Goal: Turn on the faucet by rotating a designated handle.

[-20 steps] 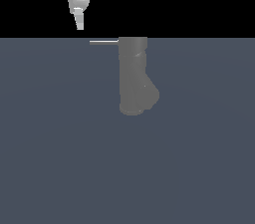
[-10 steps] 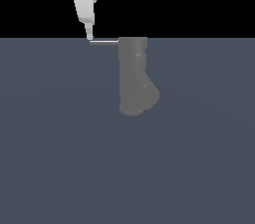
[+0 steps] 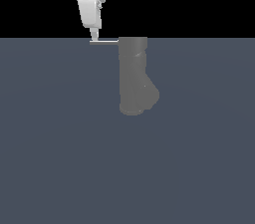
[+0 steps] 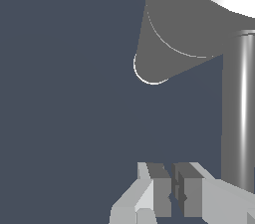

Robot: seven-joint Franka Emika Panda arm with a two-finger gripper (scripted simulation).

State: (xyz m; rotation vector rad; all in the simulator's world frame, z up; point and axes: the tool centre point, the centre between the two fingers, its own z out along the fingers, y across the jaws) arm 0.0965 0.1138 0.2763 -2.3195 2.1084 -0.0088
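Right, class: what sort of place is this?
Likely a bare simulated test scene, no real room: a flat blue-grey floor under black void, one dark faucet with its handle, and a white claw.

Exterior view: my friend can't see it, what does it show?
A white gripper comes down from above, its tip at the far end of a thin handle that sticks sideways from the top of a dark grey faucet on a plain blue-grey floor.

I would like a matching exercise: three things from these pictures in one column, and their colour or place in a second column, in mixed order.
Things:
1. faucet
2. handle
3. gripper

Descriptions:
A. white, coming down from above to the rod's outer end
B. dark grey upright cylinder with a spout stub
C. thin light-grey rod projecting toward the exterior view's left

Pairs: 1-B, 2-C, 3-A
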